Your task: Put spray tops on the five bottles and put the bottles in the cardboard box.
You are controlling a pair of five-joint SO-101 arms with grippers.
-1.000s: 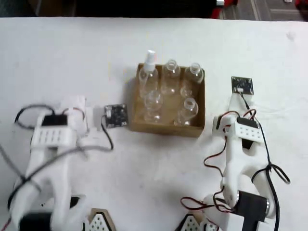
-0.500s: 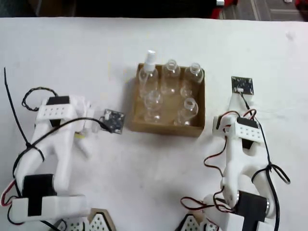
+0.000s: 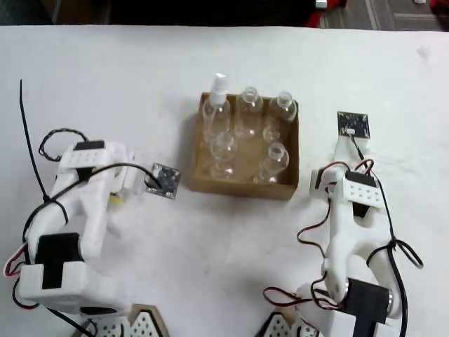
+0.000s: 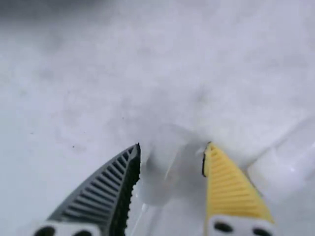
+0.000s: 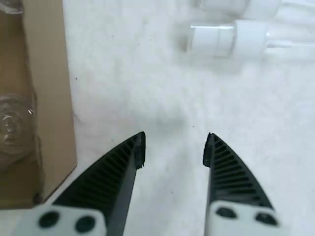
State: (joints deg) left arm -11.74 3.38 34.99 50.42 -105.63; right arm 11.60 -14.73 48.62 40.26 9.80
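The cardboard box [image 3: 242, 186] stands mid-table with five clear bottles upright in it. The back-left bottle [image 3: 216, 105] wears a white spray top; the other bottles [image 3: 272, 161] have bare necks. In the left wrist view my left gripper [image 4: 170, 164], one grey and one yellow finger, is open around a white spray top [image 4: 165, 169] close over the table. My right gripper [image 5: 173, 147] hangs open over bare table beside the box wall [image 5: 49, 98]. Two loose spray tops [image 5: 216, 39] lie beyond its fingertips.
The left arm [image 3: 77, 203] sits left of the box and the right arm [image 3: 354, 210] right of it, both trailing cables. Another white piece [image 4: 288, 162] lies beside the yellow finger. A bottle [image 5: 10, 125] shows inside the box.
The left arm has lately held about the same pose, and its wrist board stays near the box's front corner. The right arm and bottles have not moved.
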